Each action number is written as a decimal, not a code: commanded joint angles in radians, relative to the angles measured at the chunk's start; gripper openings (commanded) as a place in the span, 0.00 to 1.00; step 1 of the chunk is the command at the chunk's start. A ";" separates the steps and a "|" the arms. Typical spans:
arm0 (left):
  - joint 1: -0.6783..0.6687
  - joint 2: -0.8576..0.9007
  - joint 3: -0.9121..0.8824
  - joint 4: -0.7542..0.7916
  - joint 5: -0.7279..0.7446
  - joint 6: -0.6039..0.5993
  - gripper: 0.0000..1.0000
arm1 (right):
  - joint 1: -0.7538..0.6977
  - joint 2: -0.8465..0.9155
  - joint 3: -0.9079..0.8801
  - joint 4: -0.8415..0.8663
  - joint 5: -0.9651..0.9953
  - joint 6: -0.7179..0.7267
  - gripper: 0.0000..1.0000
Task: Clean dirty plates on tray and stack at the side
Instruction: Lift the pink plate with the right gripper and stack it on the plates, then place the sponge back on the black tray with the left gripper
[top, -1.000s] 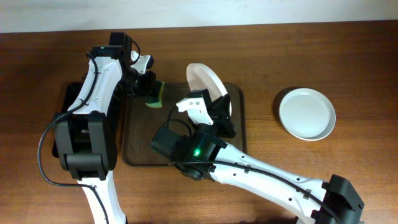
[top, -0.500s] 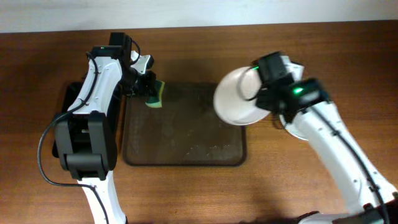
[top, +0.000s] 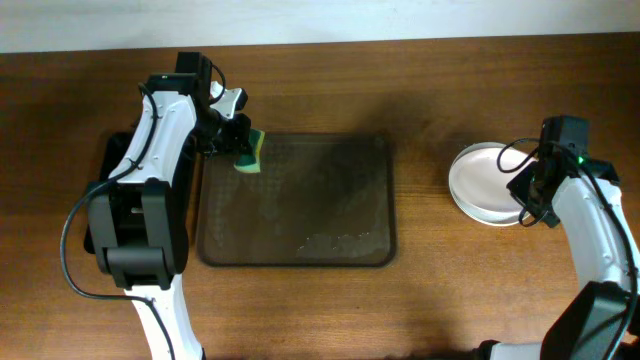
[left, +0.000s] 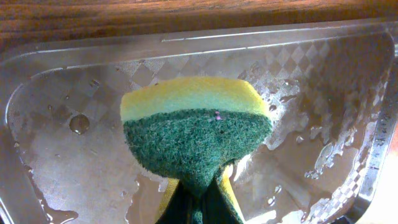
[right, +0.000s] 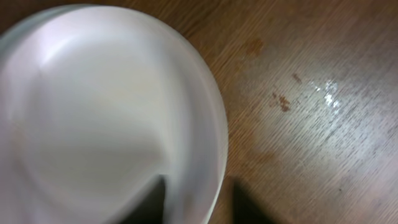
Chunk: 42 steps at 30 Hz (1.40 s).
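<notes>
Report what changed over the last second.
The right gripper carried the white plate away from over the tray, swung it right and lowered it onto the other plate at the side. Its jaws straddle the rim; whether it has let go is unclear. The left gripper and its sponge stayed over the tray's far left corner.

I saw the stack of white round shallow plates (top: 485, 185), the upper one tilted, its rim between the parted fingers of the right gripper (top: 522, 190). The large dark brown rounded-rectangular tray (top: 300, 240) lay flat and wet, one corner beneath the left gripper (top: 240, 150).
</notes>
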 joint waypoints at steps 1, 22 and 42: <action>0.014 -0.008 0.117 -0.079 -0.029 0.019 0.00 | -0.002 0.006 0.004 -0.001 -0.069 0.000 0.70; 0.329 -0.164 -0.274 0.074 -0.464 -0.109 0.01 | 0.503 0.225 0.212 0.021 -0.354 -0.159 0.70; 0.287 -0.282 -0.156 0.085 -0.298 -0.083 0.86 | 0.503 0.452 0.212 0.072 -0.429 -0.356 0.06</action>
